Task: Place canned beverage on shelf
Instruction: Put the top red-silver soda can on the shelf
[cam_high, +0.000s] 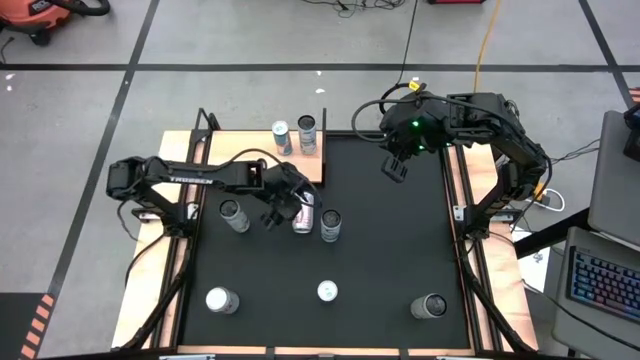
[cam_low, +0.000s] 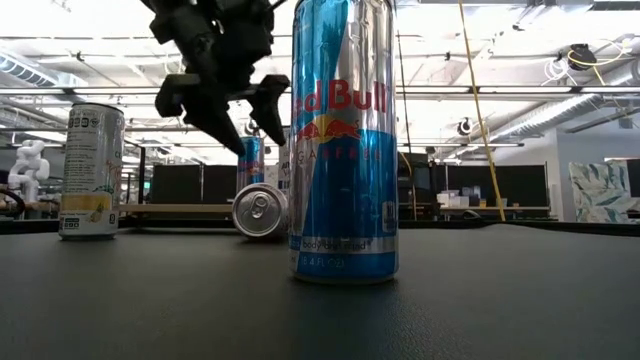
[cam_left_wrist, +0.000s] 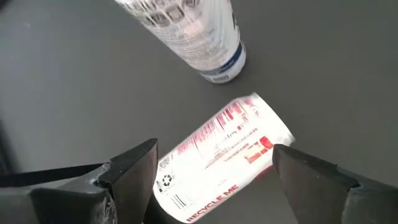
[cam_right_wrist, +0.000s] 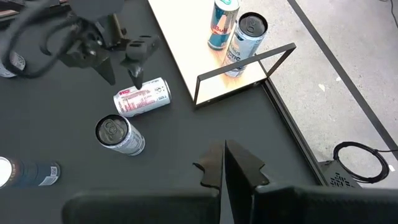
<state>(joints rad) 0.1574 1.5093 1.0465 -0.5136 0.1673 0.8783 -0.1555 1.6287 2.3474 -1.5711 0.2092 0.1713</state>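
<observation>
An upright can (cam_high: 330, 225) stands just beside the fallen can (cam_high: 304, 214), crowding that side; its other side is open.

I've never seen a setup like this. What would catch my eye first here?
Probably the left gripper, open and poised over a can lying on its side on the black mat, beside an upright can. Next, the two cans already standing on the light-wood shelf at the mat's far edge. The right gripper hangs shut above the mat near the shelf.
</observation>
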